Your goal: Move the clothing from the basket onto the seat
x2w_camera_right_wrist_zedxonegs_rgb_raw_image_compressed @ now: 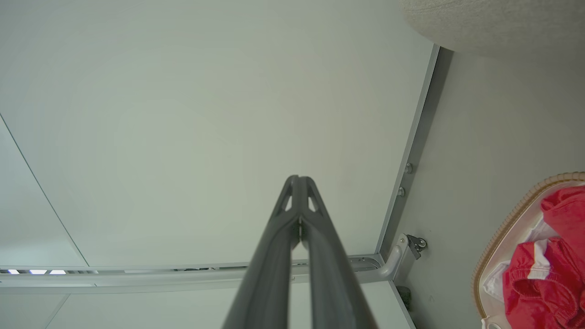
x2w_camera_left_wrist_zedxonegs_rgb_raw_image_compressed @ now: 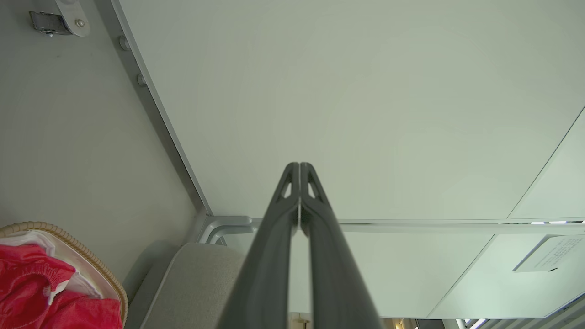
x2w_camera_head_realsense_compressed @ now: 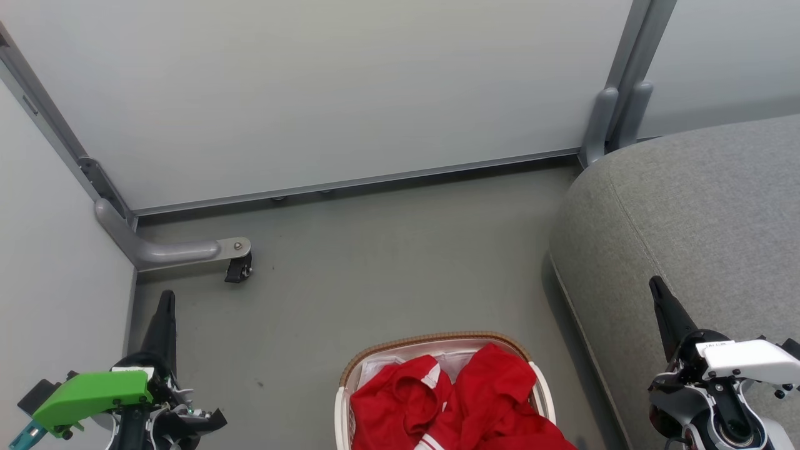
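Red clothing (x2w_camera_head_realsense_compressed: 462, 400) with white trim lies heaped in the white basket (x2w_camera_head_realsense_compressed: 431, 340) with its brown woven rim, on the floor at the bottom middle of the head view. The grey seat (x2w_camera_head_realsense_compressed: 700, 212) rises at the right of it. My left gripper (x2w_camera_head_realsense_compressed: 165, 300) is shut and empty at the lower left, left of the basket, fingers pointing up the view. My right gripper (x2w_camera_head_realsense_compressed: 656, 286) is shut and empty over the seat's front edge, to the right of the basket. In the left wrist view the clothing (x2w_camera_left_wrist_zedxonegs_rgb_raw_image_compressed: 32, 292), basket (x2w_camera_left_wrist_zedxonegs_rgb_raw_image_compressed: 77, 249) and seat (x2w_camera_left_wrist_zedxonegs_rgb_raw_image_compressed: 196, 283) lie at the lower left of the shut gripper (x2w_camera_left_wrist_zedxonegs_rgb_raw_image_compressed: 299, 165). In the right wrist view the shut gripper (x2w_camera_right_wrist_zedxonegs_rgb_raw_image_compressed: 298, 178) points at the wall panel, with the basket (x2w_camera_right_wrist_zedxonegs_rgb_raw_image_compressed: 502, 228) and clothing (x2w_camera_right_wrist_zedxonegs_rgb_raw_image_compressed: 544, 283) at the right edge.
Pale partition panels (x2w_camera_head_realsense_compressed: 350, 87) close off the far side and the left. A grey metal foot with a black caster (x2w_camera_head_realsense_compressed: 237, 265) juts onto the floor at the left. Bare grey floor (x2w_camera_head_realsense_compressed: 400, 262) lies between the basket and the panels. An upright post (x2w_camera_head_realsense_compressed: 615, 119) stands by the seat's far corner.
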